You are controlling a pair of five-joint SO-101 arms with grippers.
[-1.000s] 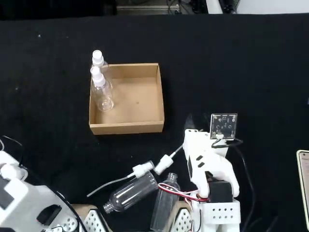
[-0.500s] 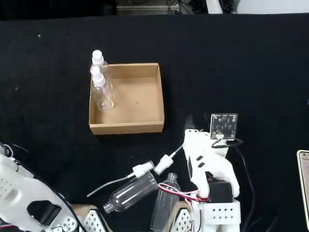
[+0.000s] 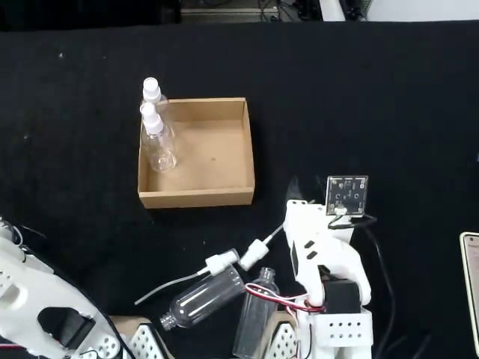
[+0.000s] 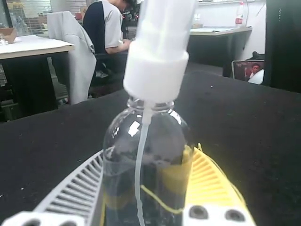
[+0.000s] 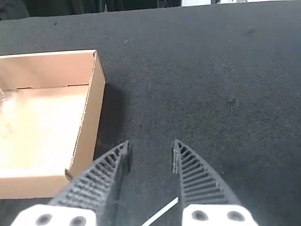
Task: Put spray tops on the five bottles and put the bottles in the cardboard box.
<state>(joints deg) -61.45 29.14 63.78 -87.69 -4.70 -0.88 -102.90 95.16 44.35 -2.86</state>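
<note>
**Left pincer clamps a capped bottle; right pincer gapes beside the box**

In the left wrist view, the left gripper [image 4: 150,157] is closed around a clear plastic bottle [image 4: 146,155]. One ribbed white finger and one yellow finger press against its body below the shoulders. A smooth white spray top [image 4: 160,47] sits on the bottle's neck, and its thin dip tube runs down inside.

The right gripper [image 5: 150,150] hangs with its dark, ridged fingers spread apart and nothing between them. It is over the black felt-like table cloth [image 3: 374,112], just beside the right wall of the cardboard box [image 3: 196,153].

The box is a shallow, square tray of plain brown card, left of centre in the high view. Two capped bottles [image 3: 159,142] stand against its left wall, glassy with white tops.

At the lower centre of the frame, two bare bottles [image 3: 203,298] lie on their sides, touching. Two loose spray tops [image 3: 221,262] with trailing tubes lie just above them.

Compared with a second ago, the white left arm [image 3: 37,318] in the lower-left corner has swung, and its shell now shows a different face. The box, the bottles, the tops and the right arm sit where they did.
</note>
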